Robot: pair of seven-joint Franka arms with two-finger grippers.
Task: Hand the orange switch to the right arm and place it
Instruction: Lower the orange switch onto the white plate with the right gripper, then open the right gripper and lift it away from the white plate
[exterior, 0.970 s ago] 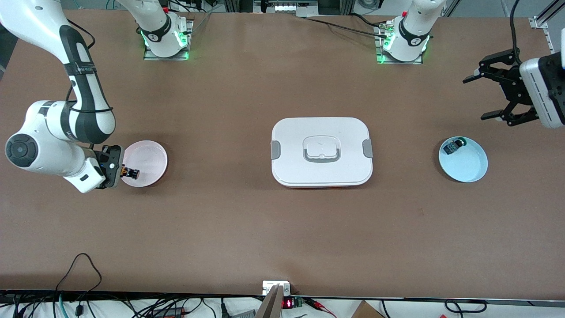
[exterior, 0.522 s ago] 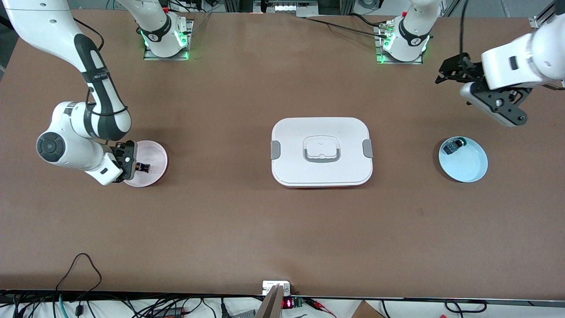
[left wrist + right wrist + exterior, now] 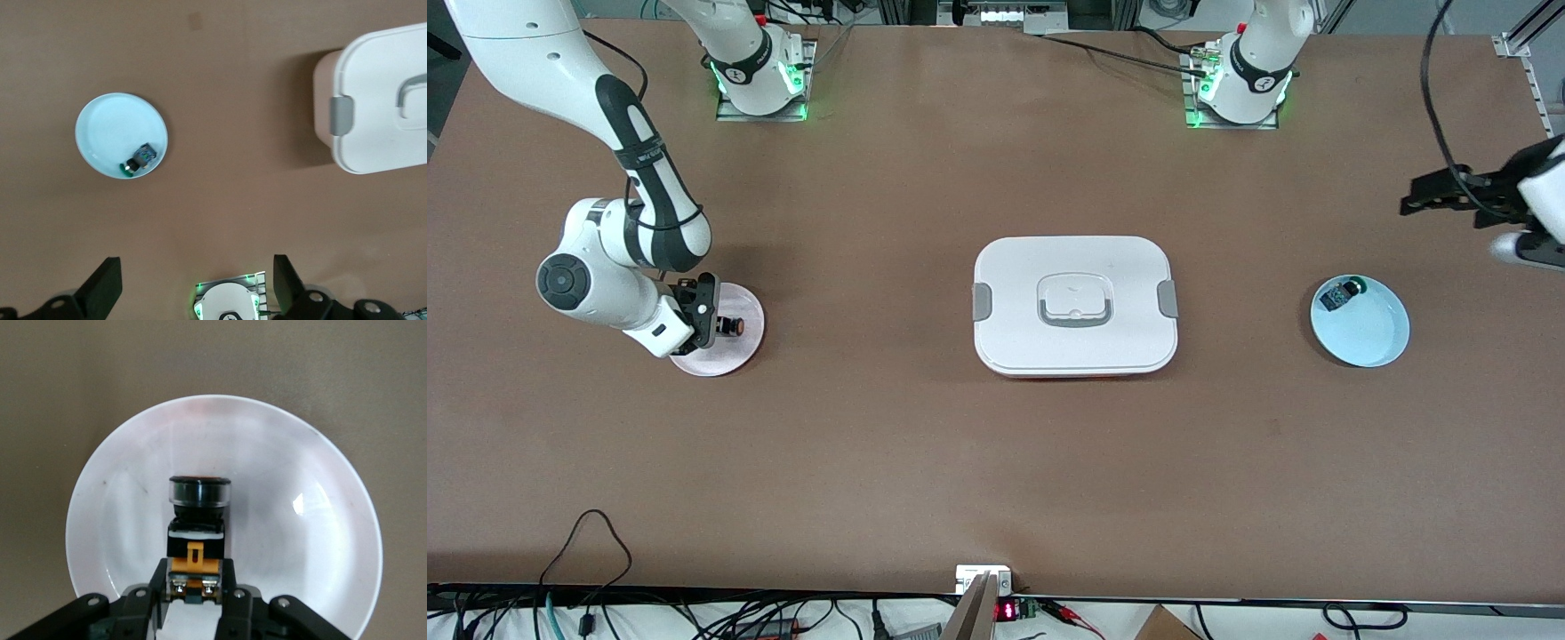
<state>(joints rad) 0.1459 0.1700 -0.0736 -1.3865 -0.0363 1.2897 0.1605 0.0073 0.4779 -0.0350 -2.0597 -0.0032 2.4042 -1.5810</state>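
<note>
Even, bright overhead light, soft shadows.

Sharp across the brown desk (image 3: 889, 462) in the front view; faint shadow beside the white box (image 3: 383, 100) in the left wrist view; small glare spot on the pink plate (image 3: 303, 503); nearest pincer parts slightly soft in both wrist views.
</note>
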